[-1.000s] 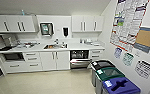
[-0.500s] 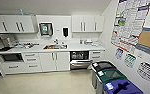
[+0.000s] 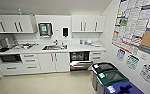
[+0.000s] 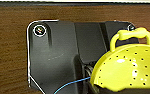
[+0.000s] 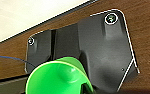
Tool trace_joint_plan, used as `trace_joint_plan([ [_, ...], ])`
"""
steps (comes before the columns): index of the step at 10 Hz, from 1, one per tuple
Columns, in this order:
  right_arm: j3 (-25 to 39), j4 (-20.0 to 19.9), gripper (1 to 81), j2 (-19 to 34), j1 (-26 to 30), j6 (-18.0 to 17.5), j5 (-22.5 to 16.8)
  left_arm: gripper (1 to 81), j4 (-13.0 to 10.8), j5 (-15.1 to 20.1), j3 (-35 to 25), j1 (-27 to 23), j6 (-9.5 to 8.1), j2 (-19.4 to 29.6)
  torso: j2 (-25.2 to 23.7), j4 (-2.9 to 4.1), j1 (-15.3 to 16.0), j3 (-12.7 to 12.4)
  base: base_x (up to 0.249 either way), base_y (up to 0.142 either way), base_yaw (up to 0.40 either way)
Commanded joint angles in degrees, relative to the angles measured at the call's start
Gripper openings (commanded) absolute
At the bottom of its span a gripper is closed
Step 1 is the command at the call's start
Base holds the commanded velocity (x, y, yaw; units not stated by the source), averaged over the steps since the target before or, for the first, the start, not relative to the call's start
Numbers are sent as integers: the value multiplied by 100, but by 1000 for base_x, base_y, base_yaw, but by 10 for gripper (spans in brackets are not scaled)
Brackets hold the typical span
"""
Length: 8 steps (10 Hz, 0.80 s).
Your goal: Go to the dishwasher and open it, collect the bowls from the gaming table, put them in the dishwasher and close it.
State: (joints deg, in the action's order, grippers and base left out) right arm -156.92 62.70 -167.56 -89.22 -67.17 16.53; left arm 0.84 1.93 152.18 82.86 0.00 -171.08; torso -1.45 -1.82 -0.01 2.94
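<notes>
**Facing the kitchenette with the dishwasher open**

Standing open under the white counter (image 3: 83,47), the dishwasher (image 3: 79,60) has its stainless door folded down and a dark interior with racks behind it, just beside the white cabinet doors (image 3: 54,62) below the sink (image 3: 52,47). Three bins line the wall near it: a dark bin (image 3: 102,71), a green-lidded bin (image 3: 112,78) and a blue bin (image 3: 121,88). Posters (image 3: 133,23) cover that wall.

A yellow perforated bowl with a handle (image 4: 126,67) sits close in the left wrist view, over a dark wood-grain surface (image 4: 8,50). A bright green bowl (image 5: 58,77) sits close in the right wrist view. Whether either set of jaws is spread or pinching a bowl, I cannot tell.
</notes>
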Motion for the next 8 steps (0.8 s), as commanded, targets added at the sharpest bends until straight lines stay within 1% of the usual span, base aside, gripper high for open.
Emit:
trace_joint_plan([
  [1, -31, 41, 10, 62, 233, 11, -141, 10, 39, 326, -21, -318, 9, 12, 0, 0, 1, 0, 115, 0, 0],
  [8, -40, 41, 10, 71, 225, 11, -141, 10, 39, 326, -21, -309, 9, 4, -2, 0, 1, 0, 143, 0, 0],
])
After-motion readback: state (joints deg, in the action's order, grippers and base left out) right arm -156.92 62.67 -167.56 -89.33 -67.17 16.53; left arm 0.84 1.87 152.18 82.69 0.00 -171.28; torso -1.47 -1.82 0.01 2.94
